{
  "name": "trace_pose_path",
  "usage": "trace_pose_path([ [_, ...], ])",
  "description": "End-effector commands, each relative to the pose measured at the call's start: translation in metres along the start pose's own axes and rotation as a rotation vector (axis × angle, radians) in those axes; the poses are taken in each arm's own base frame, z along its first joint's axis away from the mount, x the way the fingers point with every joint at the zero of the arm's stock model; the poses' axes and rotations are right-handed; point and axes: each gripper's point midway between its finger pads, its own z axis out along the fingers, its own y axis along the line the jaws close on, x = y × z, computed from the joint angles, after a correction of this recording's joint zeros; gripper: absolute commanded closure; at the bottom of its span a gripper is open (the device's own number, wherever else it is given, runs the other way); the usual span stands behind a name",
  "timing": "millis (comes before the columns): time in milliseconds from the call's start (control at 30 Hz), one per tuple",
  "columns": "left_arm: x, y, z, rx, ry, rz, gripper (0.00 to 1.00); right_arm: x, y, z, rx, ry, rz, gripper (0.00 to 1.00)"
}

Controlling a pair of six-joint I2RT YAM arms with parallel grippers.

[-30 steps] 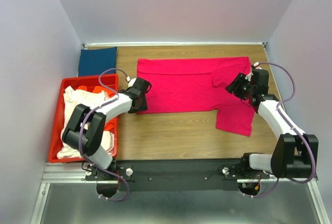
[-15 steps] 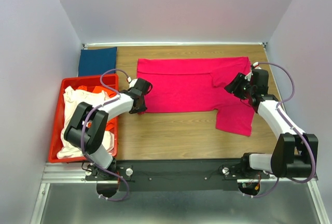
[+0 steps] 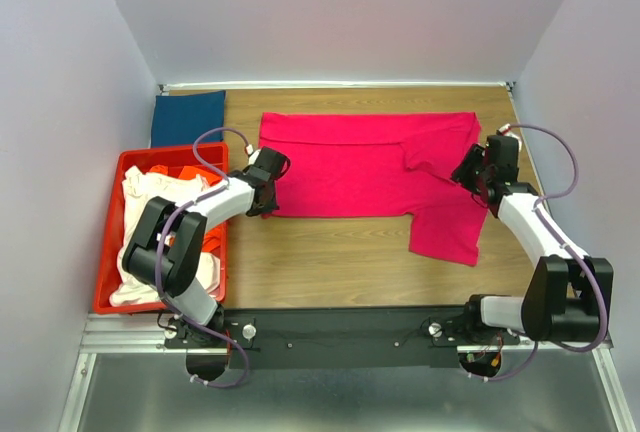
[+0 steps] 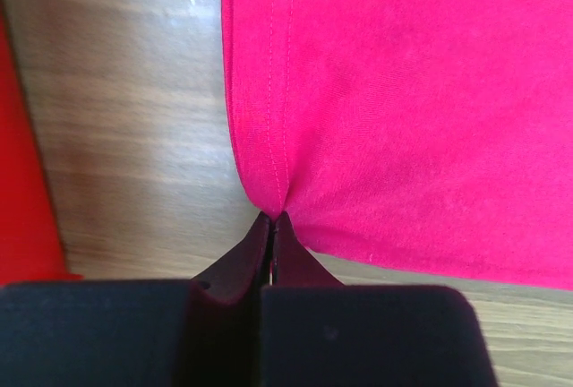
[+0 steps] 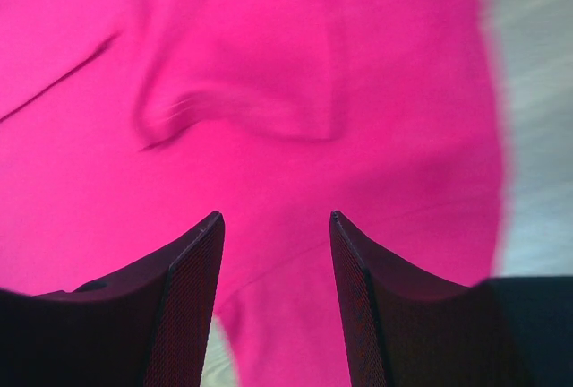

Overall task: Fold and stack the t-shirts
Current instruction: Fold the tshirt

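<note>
Four shirts are seen in the top view. The magenta-pink t-shirt (image 3: 360, 167) is spread across the far half of the wooden table (image 3: 330, 262). Its body is folded into a wide band, and one part at the right end reaches toward the near edge. A dark blue t-shirt (image 3: 187, 117) is laid flat in the far left corner, a little apart from the pink cloth. A red crate (image 3: 108, 252) is set along the left edge of the table, and an orange t-shirt (image 3: 190, 174) and a cream-white t-shirt (image 3: 145, 197) are heaped inside it.

The left gripper (image 4: 273, 221) is placed at the near left corner of the pink shirt, between the crate and the cloth. Its jaws are pressed together, and the hemmed corner is pinched at their tips, where the fabric is gathered into a small pucker. The crate's red wall is seen near this gripper at the left edge of the left wrist view.

The right gripper (image 5: 276, 217) is held over the right end of the pink shirt, near a raised wrinkle by the sleeve. Its jaws are spread, and only pink cloth is seen between them. That wrist view is blurred, but the fingertips are held clear above the fabric. The right wall stands close beside this arm.
</note>
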Motion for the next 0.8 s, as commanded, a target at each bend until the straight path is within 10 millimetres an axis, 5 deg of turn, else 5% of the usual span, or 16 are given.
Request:
trace_pose_path([
  [0,-0.021,0.011,-0.005,-0.045,-0.051,0.067,1.0,-0.006,-0.06,0.0,0.254,-0.026,0.043,0.42],
  [467,-0.023,0.016,-0.003,-0.031,-0.058,0.104,1.0,0.022,-0.122,0.037,0.278,0.125,0.225,0.52],
  [767,-0.023,0.013,-0.002,-0.021,-0.057,0.108,1.0,0.047,-0.124,0.048,0.24,0.203,0.251,0.53],
])
